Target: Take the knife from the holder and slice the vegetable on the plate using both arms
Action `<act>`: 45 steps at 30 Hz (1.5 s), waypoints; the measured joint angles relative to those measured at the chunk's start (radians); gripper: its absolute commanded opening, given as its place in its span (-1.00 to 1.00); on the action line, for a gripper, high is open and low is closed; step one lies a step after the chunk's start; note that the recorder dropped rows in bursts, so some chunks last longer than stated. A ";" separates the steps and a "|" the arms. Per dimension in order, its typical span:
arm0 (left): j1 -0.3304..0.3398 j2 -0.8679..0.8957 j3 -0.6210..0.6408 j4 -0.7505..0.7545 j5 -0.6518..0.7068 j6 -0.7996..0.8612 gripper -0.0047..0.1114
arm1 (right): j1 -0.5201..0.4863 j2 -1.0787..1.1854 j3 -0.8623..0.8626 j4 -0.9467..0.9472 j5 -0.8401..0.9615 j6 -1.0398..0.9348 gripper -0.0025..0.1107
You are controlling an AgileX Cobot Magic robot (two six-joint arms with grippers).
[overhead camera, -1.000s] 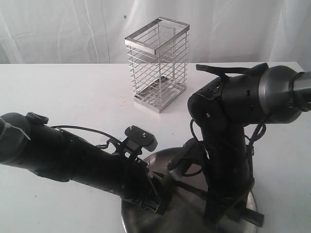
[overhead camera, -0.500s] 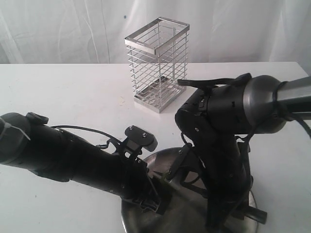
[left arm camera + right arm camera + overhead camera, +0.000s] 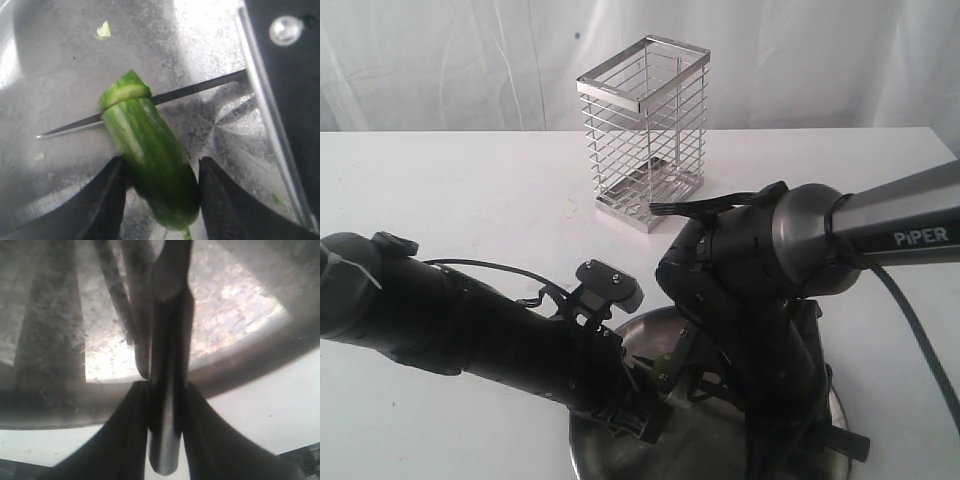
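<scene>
The dark green vegetable lies on the shiny plate, and my left gripper is shut on its stem end, a black finger against each side. The knife's thin dark blade runs across the vegetable just behind its far tip, where a pale-edged slice is partly parted. My right gripper is shut on the knife's rounded handle, over the plate's rim. In the exterior view both black arms meet over the plate, and only a sliver of the vegetable shows between them.
The empty wire holder stands upright on the white table behind the plate. A small pale green scrap lies on the plate beyond the vegetable. The right arm covers most of the plate's right half.
The right arm has swung leftward and lower over the plate, carrying the knife. The left arm and its grip have stayed still.
</scene>
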 measured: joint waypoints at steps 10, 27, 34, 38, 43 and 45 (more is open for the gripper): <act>0.000 0.000 0.000 0.000 0.000 0.000 -0.07 | 0.004 0.003 0.008 -0.059 -0.006 0.007 -0.96; 0.000 0.000 0.000 0.000 0.011 0.000 -0.07 | -0.003 -0.018 0.017 -0.176 -0.006 0.037 -0.96; 0.000 0.000 0.000 0.006 0.013 -0.019 -0.07 | -0.071 -0.018 0.017 -0.233 -0.006 0.071 -0.96; 0.000 0.000 0.000 0.010 0.015 -0.022 -0.07 | -0.083 -0.018 0.017 -0.222 -0.006 0.078 -0.96; 0.000 0.000 0.000 0.013 0.015 -0.024 0.00 | -0.087 -0.023 0.017 -0.171 -0.004 0.078 -0.96; 0.000 0.000 0.000 0.018 0.017 -0.024 0.04 | -0.087 -0.037 0.017 -0.146 -0.004 0.078 -0.96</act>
